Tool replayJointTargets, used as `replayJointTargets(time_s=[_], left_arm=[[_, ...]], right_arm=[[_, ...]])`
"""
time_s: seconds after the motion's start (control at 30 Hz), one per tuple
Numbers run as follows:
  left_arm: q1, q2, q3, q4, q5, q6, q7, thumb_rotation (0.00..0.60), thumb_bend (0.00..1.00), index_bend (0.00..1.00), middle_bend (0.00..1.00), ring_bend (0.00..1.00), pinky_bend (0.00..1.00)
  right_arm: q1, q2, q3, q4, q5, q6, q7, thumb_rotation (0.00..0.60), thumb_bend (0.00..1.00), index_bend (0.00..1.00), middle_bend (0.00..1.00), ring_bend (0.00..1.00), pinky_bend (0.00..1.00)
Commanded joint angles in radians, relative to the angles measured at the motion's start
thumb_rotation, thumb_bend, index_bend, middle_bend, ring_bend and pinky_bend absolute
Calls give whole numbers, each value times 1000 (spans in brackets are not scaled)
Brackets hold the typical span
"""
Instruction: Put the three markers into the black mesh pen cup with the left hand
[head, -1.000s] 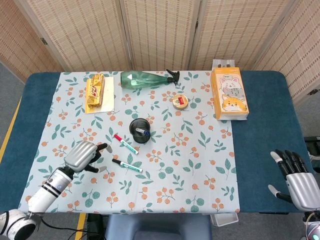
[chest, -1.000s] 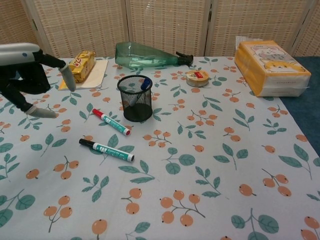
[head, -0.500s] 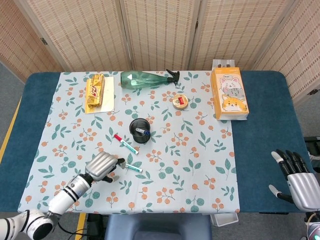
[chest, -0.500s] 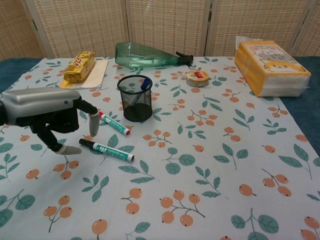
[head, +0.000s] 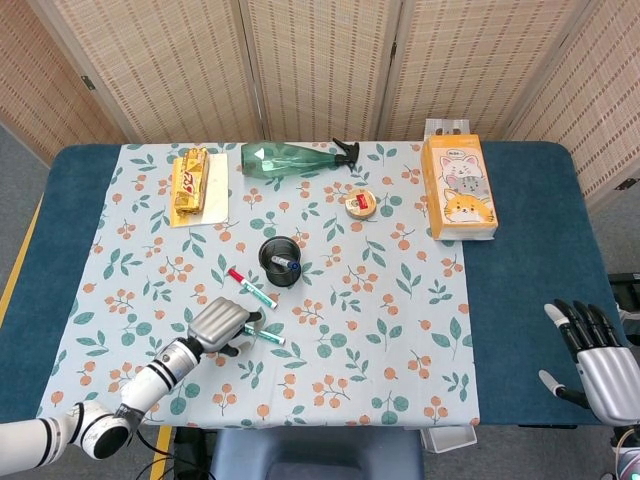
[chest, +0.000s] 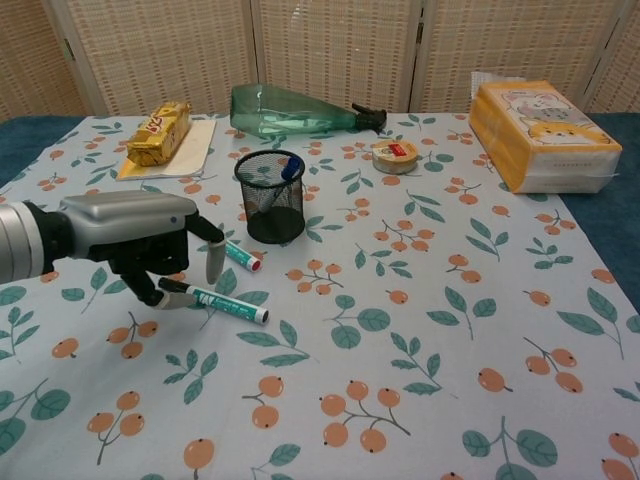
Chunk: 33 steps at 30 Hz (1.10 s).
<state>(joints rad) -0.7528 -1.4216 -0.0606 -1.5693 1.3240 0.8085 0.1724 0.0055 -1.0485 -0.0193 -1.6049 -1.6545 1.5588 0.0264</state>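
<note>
Left hand: over the black-capped marker, fingers curled down around its cap end; grip not clearly closed.
Red-capped marker: just beside it, flat on the surface.
Black mesh pen cup: upright, blue-capped marker inside.
Right hand: fingers spread, holding nothing.

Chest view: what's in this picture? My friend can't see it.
The left hand reaches down over a black-capped marker on a flowery cloth. A red-capped marker lies beside it, and a blue one stands in the mesh cup.
</note>
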Motion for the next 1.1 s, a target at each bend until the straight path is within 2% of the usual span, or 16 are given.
replayJointTargets(time_s=[0.03,0.57,1.1], left_arm=[[-17,-21,0,31,-5,-20,2,600,378,486,1000,1000,1000],[-53,-76,-6,125,-21,-57,-23,600,378,471,1000,1000,1000],[-55,-131,14,239,17,-72,-126,600,378,485,1000,1000,1000]], right_arm=[[-2,1,0,1,-1,4,3,600,200,55,53,26,0],[-8,7,-1,6,-7,20,22,600,200,55,53,26,0],[-13,11,0,8,-7,29,32,600,199,55,53,26,0]])
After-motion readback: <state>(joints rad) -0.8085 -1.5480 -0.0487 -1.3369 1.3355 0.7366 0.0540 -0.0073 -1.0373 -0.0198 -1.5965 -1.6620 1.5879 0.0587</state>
